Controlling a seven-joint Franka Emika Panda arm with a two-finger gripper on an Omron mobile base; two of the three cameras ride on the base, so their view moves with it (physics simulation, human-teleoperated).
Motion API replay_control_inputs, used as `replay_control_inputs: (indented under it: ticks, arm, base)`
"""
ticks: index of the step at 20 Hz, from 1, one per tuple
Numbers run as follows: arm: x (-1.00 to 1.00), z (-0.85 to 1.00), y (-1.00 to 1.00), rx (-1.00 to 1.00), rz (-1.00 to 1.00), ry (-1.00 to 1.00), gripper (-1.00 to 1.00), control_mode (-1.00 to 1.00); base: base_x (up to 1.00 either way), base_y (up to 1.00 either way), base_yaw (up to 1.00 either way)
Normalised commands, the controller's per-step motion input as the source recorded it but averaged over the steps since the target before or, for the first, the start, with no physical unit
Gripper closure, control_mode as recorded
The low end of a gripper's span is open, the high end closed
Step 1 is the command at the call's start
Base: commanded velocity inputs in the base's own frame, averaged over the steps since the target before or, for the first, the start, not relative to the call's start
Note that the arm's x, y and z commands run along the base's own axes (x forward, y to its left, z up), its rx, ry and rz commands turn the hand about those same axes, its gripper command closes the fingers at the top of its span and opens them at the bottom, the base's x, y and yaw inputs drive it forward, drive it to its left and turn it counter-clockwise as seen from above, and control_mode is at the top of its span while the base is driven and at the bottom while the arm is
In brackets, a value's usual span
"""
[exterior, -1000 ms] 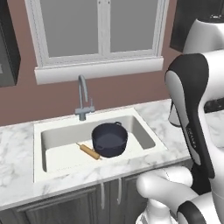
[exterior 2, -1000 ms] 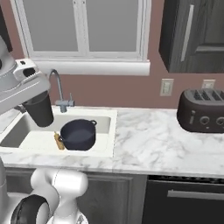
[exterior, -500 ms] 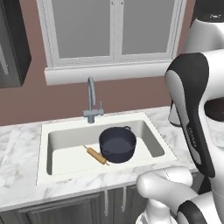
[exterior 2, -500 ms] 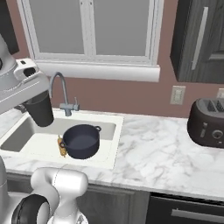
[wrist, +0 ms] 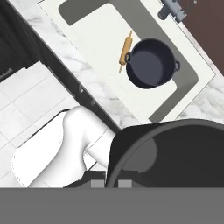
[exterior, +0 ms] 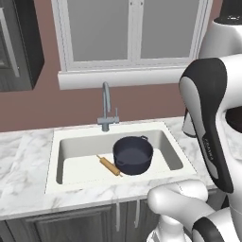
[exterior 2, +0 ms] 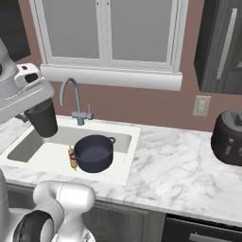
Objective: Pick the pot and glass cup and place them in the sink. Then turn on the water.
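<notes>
The one cup (exterior 2: pixel 42 118), dark grey and tapering to its base, hangs grasped in the gripper (exterior 2: pixel 35 106) in front of the sink. One navy pot (exterior: pixel 133 154) with two loop handles sits in the basin, a rolling pin (exterior: pixel 109 165) touching its left side. The basin floor left of them lies bare. One faucet (exterior: pixel 107 106) stands behind on the marble bench (exterior 2: pixel 179 165).

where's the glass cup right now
The glass cup hangs in the claw at the left of the right base view, in front of the sink, not over it.
</notes>
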Motion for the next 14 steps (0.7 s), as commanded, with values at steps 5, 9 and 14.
replay_control_inputs:
  ticks: [5, 9, 14]
  arm:
    - [0.00, 0.00, 0.00, 0.00, 0.00, 0.00, 1.00, 1.00]
    - [0.00, 0.00, 0.00, 0.00, 0.00, 0.00, 1.00, 1.00]
    - [0.00, 0.00, 0.00, 0.00, 0.00, 0.00, 1.00, 1.00]
  base:
    - [0.18, 0.00, 0.08]
    - [0.01, 0.00, 0.02]
    - [0.00, 0.00, 0.00]
